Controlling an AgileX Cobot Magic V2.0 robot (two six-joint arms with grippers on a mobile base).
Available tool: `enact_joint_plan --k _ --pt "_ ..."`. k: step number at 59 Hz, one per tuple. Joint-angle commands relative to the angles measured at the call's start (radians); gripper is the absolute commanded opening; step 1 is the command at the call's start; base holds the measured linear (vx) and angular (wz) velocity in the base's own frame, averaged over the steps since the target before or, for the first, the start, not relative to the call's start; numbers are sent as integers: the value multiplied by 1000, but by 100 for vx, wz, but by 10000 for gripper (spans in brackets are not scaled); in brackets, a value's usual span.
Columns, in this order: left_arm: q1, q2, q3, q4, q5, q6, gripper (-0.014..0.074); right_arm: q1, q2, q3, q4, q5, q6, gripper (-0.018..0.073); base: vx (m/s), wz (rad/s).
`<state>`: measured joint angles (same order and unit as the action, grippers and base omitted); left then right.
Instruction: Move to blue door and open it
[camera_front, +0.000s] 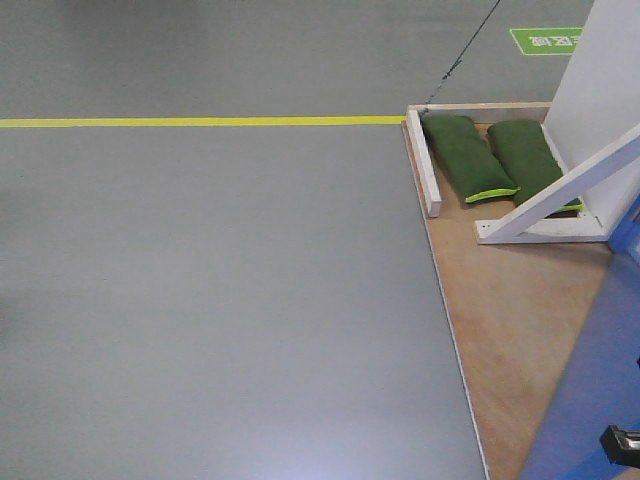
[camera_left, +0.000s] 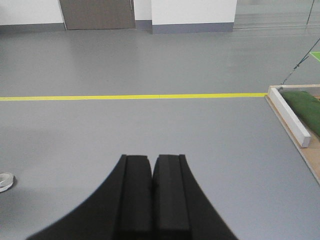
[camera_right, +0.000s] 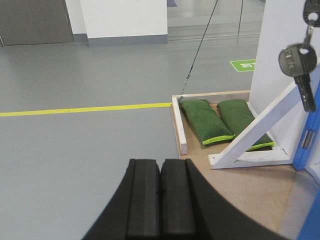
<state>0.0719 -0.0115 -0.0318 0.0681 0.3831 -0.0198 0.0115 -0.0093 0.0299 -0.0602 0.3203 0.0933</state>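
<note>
A: Those arms nearest us, are they gripping anything?
B: No. The left end effector (camera_left: 151, 169) and the right end effector (camera_right: 160, 170) each have their pads pressed together, empty.
A: And the blue door (camera_front: 590, 400)?
B: At the far right edge, by the wooden platform (camera_front: 500, 330), a key (camera_right: 300, 62) hanging near it. Beyond it are a white brace (camera_front: 560, 195), two green sandbags (camera_front: 465, 155), then a yellow line (camera_front: 200, 121).

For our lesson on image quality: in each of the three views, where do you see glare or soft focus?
Front view: a pale glare patch on the grey floor at the bottom edge, and the glossy bright-blue door panel looks soft. Left wrist view: the black left tool is soft-edged, the yellow floor line crisp. Right wrist view: even, soft light.
</note>
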Motion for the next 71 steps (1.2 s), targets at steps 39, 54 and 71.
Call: enact_joint_plan --k 39,54,71 --pt "2 -14 -27 -2 -80 -7 73 -5 65 -684 -195 128 -3 8 8 0" --pt "2 -14 -27 -2 -80 -7 73 -2 332 -1145 -448 129 -3 8 1 0" --pt "2 -14 -27 -2 -80 -7 73 -3 643 -1669 -435 129 -3 8 0 0"
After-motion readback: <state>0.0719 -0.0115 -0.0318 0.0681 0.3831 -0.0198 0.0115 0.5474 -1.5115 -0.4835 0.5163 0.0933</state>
